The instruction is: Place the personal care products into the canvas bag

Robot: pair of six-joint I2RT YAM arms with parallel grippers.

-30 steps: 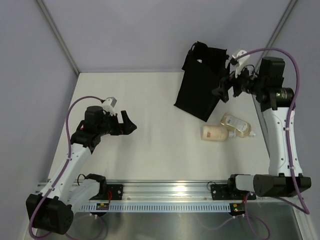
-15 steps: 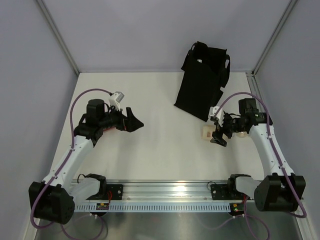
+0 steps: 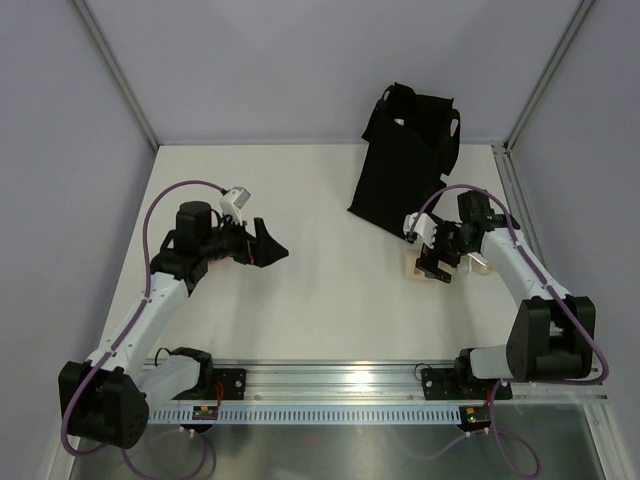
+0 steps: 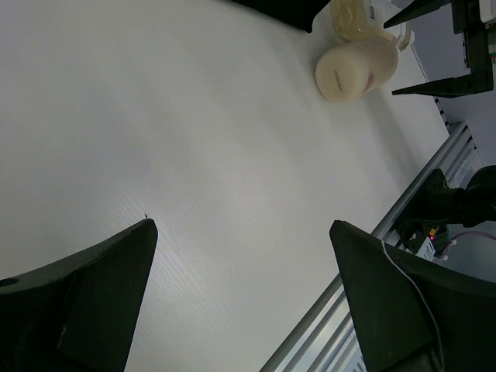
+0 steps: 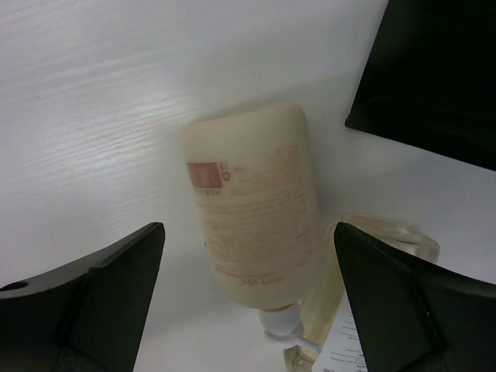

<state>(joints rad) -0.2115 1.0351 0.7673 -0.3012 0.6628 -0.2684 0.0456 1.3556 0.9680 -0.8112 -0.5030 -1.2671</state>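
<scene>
My R gripper (image 5: 248, 229) has its jaws spread wide, nothing pinched. In the R wrist view the two black fingers sit at lower left and lower right, w/ the beige bottle (image 5: 252, 198) in the gap between them at frame centre. Can't tell whether the tips touch it, but they're clear of the table (image 3: 320, 300).

That bottle lies flat on its side. It is opaque cream, w/ a rounded oblong body, a small pinkish-red patch near the upper-left end and rows of fine reddish print down the face. Its white cap points to the bottom edge of the frame.

The clear bottle (image 5: 372, 248) lies just beside it at lower right, up against the cap end. It is see-thru w/ a yellowish tint and has a white label partly cut off by the frame.

The canvas bag (image 5: 442, 70) fills the upper-right corner there: plain black fabric, its bottom edge near both bottles but apart from them. From the top view it sits upper centre-right, w/ loop handles at its top and both bottles on the table below its lower-right corner.

My L gripper (image 3: 268, 245) is at mid-left of the top view, well apart from everything. Its jaws are also spread and hold nothing, over bare white table.
</scene>
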